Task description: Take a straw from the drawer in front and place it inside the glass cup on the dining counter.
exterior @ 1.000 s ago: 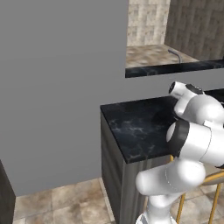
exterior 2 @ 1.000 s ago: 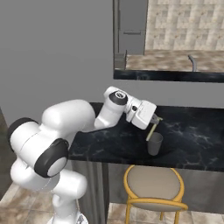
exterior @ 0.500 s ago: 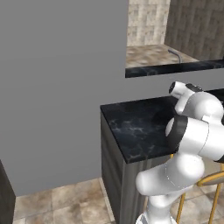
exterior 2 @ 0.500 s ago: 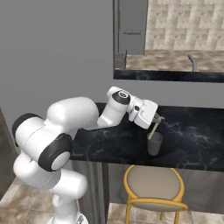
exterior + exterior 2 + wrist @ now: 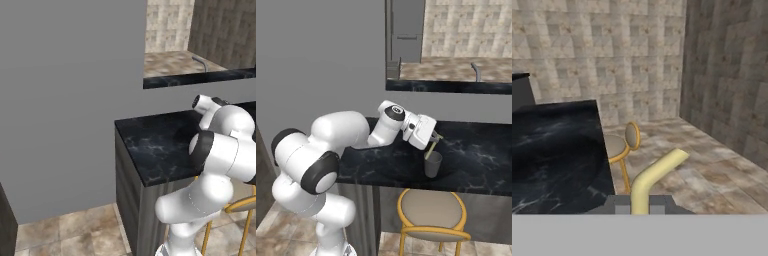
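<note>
**Straw held above the glass cup**

The jaws point(image 5: 432, 141) are closed on the straw point(image 5: 432, 146), a pale yellow bent tube. In the hand view, the straw point(image 5: 648, 181) rises from between the jaws and bends to the right. The glass cup point(image 5: 432, 164) stands upright on the black marbled bench point(image 5: 476, 155), just below the jaws. The straw's lower end reaches the cup's rim. A yellow-framed stool point(image 5: 429, 210) stands below the bench edge, beneath the jaws.

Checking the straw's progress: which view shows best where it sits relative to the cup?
The right base view: the straw slants from the shut gripper down to the rim of the cup on the counter. The hand view shows the straw's bent end close up.
</note>
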Available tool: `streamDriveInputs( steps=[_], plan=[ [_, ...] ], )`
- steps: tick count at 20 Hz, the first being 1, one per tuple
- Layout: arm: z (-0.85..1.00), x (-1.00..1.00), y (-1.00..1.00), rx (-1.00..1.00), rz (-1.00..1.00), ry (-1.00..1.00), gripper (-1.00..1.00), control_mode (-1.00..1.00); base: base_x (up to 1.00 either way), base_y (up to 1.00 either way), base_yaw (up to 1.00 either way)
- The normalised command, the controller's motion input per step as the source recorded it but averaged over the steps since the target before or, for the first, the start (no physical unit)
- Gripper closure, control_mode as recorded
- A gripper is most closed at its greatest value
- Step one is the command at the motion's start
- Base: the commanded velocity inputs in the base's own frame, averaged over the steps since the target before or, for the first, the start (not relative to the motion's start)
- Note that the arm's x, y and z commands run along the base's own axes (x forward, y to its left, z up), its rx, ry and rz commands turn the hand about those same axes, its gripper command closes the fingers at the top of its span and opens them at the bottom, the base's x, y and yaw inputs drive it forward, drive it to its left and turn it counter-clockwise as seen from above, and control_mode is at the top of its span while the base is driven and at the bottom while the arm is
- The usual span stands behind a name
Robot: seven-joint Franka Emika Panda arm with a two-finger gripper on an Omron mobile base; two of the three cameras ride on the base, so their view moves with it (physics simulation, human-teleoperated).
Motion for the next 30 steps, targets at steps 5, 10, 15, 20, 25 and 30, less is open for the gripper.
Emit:
streamDriveInputs(
  steps=[5, 10, 15, 20, 25, 30],
  plan=[
    [0.0, 0.0, 0.0, -0.01, 0.0, -0.09, 1.0, -1.0, 0.0, 0.0, 0.0],
    [-0.08, 0.0, 0.0, -0.01, 0.0, -0.07, 1.0, -1.0, 0.0, 0.0, 0.0],
    [-0.16, 0.0, 0.0, 0.0, 0.0, 0.0, 1.0, -1.0, 0.0, 0.0, 0.0],
    [-0.1, 0.0, -0.02, 0.0, 0.0, 0.0, 1.0, -1.0, 0.0, 0.0, 0.0],
    [-0.01, 0.02, -0.01, 0.0, 0.0, 0.0, 1.0, -1.0, 0.0, 0.0, 0.0],
    [0.0, 0.0, -0.07, 0.0, 0.0, 0.0, 1.0, -1.0, 0.0, 0.0, 0.0]
  ],
)
